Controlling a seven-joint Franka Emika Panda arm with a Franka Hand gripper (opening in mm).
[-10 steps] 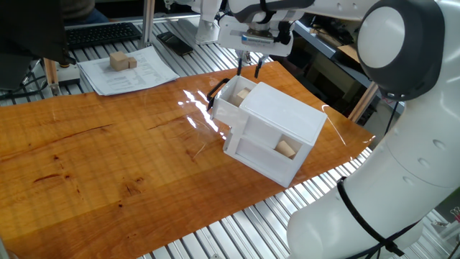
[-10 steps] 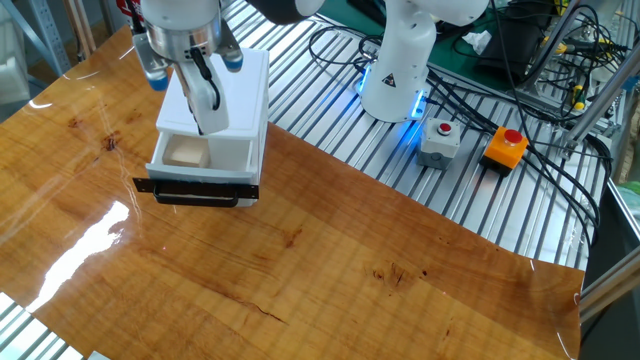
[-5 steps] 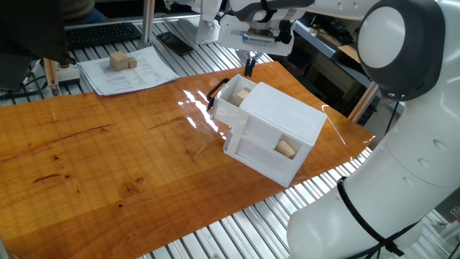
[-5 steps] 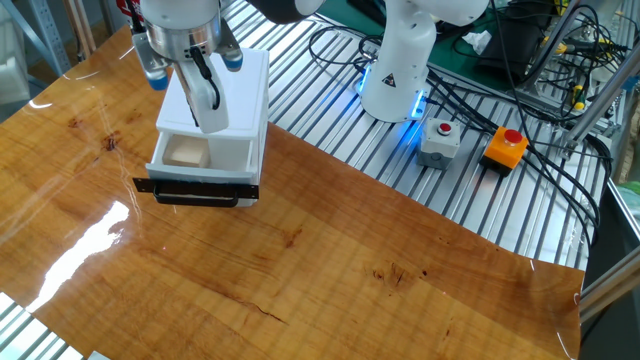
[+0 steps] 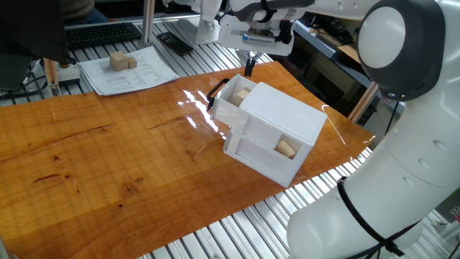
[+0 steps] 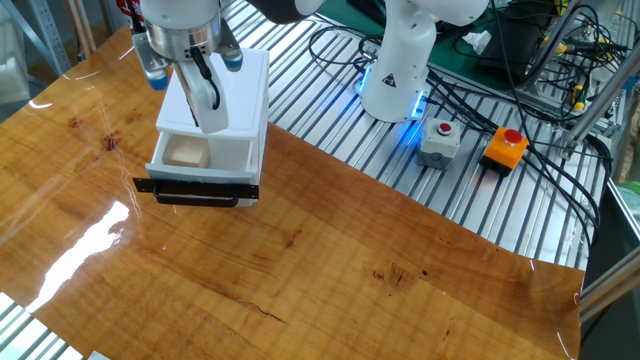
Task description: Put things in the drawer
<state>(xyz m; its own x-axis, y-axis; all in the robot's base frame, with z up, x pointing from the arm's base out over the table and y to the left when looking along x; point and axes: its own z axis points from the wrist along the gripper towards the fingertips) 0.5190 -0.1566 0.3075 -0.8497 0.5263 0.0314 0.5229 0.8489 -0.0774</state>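
The white cabinet (image 5: 282, 119) lies on the wooden table, and its drawer (image 5: 228, 105) with the black handle (image 5: 215, 92) stands pulled open. One beige cube (image 5: 243, 93) rests inside the drawer; it also shows in the other fixed view (image 6: 186, 152). A second cube (image 5: 287, 149) sits in the cabinet's lower open compartment. My gripper (image 5: 249, 67) hangs just above the back of the open drawer, fingers together and empty. In the other fixed view the gripper (image 6: 207, 112) is over the drawer (image 6: 232, 155) and the cabinet top (image 6: 250, 80).
Two more beige cubes (image 5: 122, 62) stand on a paper sheet (image 5: 129, 72) at the back left, next to a keyboard (image 5: 100, 34). Button boxes (image 6: 470, 142) and cables lie on the slatted bench beyond the table edge.
The gripper's fingers, apart one second ago, have come together above the drawer. Nothing else has moved.
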